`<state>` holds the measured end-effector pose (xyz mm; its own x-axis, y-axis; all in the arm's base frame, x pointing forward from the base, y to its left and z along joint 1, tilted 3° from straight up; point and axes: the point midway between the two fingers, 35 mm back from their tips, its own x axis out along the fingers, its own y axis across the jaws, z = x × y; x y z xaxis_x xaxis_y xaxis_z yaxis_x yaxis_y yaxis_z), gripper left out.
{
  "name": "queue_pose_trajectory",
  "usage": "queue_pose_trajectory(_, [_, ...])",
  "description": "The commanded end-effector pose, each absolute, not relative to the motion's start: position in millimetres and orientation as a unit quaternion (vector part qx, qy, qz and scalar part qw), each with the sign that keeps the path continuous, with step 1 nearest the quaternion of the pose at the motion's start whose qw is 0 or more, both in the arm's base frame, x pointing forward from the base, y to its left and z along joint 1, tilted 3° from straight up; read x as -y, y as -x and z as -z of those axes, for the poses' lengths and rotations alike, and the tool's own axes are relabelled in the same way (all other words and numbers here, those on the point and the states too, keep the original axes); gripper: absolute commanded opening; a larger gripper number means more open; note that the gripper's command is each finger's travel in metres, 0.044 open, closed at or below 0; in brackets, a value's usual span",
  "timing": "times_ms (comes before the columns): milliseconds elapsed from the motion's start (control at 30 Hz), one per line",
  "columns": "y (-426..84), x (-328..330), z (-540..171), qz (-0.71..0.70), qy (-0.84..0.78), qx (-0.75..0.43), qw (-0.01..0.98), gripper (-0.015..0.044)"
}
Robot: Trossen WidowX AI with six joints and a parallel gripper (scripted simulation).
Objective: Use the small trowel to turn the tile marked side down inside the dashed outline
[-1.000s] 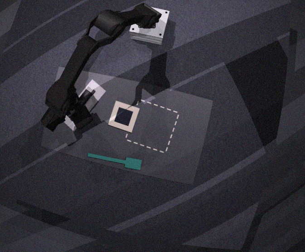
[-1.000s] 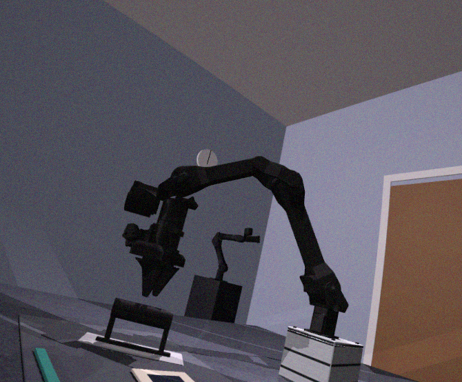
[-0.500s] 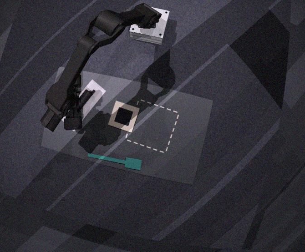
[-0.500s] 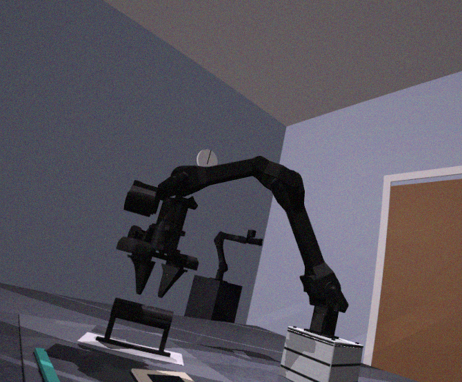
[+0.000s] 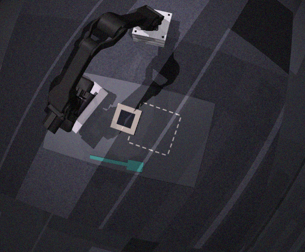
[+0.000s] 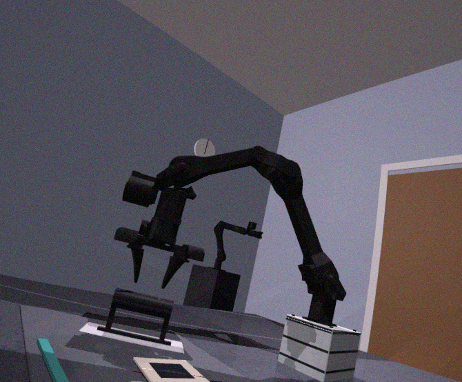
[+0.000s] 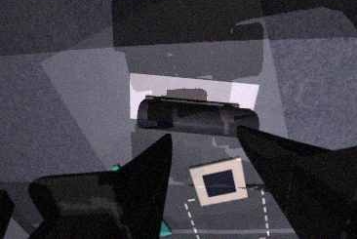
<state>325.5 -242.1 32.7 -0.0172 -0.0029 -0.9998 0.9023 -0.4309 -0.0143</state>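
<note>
The trowel (image 5: 90, 109) (image 6: 143, 302) (image 7: 197, 116) has a flat white blade and a raised black bar handle on two posts. It stands blade down at the mat's left side. My gripper (image 6: 149, 285) (image 7: 203, 135) is open and empty above the handle, its fingertips spread along the handle's length, not across it. In the top view the arm hides the fingertips. The cream tile (image 5: 125, 118) (image 6: 169, 369) (image 7: 219, 182) lies flat with its dark square facing up, overlapping the left edge of the dashed outline (image 5: 150, 149).
A flat teal paddle (image 5: 134, 165) (image 6: 52, 359) (image 7: 166, 229) with a long thin handle lies along the near edge of the grey mat (image 5: 193, 130). The arm's silver base block (image 5: 149, 37) (image 6: 305, 349) stands beyond the mat. Hard shadows cross the scene.
</note>
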Motion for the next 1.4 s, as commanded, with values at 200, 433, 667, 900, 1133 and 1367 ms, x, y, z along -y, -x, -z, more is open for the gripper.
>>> queue_pose_trajectory(200, [-326.0,242.2,-32.5,0.664,-0.651,-0.262,0.259,0.027])
queue_pose_trajectory(433, [-326.4,242.4,-32.5,0.691,-0.678,-0.179,0.177,0.027])
queue_pose_trajectory(667, [-326.7,242.6,-32.4,0.707,-0.694,-0.094,0.094,0.027])
queue_pose_trajectory(900, [-327.0,242.8,-32.4,0.714,-0.701,-0.007,0.008,0.027])
queue_pose_trajectory(1133, [-327.3,243.1,-32.4,0.709,-0.696,0.08,-0.077,0.027])
queue_pose_trajectory(1367, [-327.6,243.3,-32.3,0.694,-0.682,0.166,-0.161,0.027])
